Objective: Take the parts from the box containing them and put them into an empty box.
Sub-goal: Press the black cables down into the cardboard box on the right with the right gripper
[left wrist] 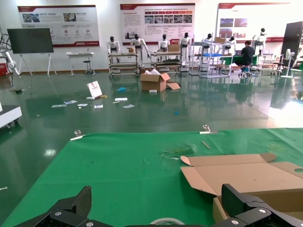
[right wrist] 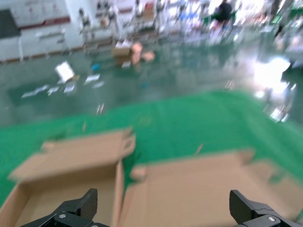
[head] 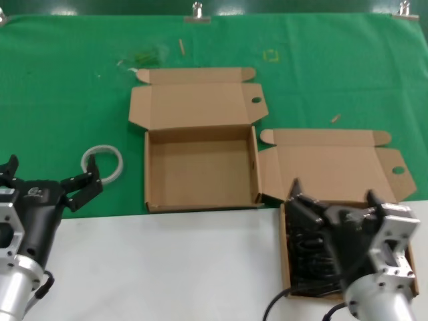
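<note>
The box containing the parts [head: 283,257] lies at the front right with its lid [head: 334,170] folded back; black parts [head: 309,257] fill it. My right gripper [head: 336,200] hovers open just above that box's far edge, nothing between its fingers. The empty box [head: 200,174] sits in the middle of the green mat, lid [head: 194,103] open, and shows bare cardboard inside. In the right wrist view the right gripper [right wrist: 164,203] is spread wide over the open lid [right wrist: 199,189], the empty box [right wrist: 61,198] beside it. My left gripper [head: 48,177] waits open at the front left.
A clear tape ring [head: 102,162] lies on the mat just past the left gripper [left wrist: 158,201], also seen as the tape ring [left wrist: 166,221] in the left wrist view. The white table front [head: 167,267] runs below the mat. Clips [head: 197,12] hold the mat's far edge.
</note>
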Robot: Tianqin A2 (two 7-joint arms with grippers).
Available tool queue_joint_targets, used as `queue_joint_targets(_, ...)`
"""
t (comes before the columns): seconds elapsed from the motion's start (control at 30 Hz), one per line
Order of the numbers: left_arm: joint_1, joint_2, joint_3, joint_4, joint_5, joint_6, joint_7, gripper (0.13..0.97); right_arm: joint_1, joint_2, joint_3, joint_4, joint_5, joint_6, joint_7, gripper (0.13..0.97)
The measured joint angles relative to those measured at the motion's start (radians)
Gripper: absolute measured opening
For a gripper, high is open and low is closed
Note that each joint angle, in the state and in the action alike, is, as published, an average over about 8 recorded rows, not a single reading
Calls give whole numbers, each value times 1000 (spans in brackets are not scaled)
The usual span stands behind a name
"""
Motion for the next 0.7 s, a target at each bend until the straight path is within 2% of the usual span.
queue_joint_targets(0.13,0,0,0,0,0,0,0,966,-38,0,49,91,10,33,-13,966)
queue_joint_targets(0.27,0,0,0,0,0,0,0,966,-74,0,111,111,6,12,33,966)
queue_joint_targets(0.5,0,0,0,0,0,0,0,966,-93,0,201,8,-36,-102,158,966)
queue_joint_targets(0.7,0,0,0,0,0,0,0,966,-65,0,209,-92,-71,-146,201,966)
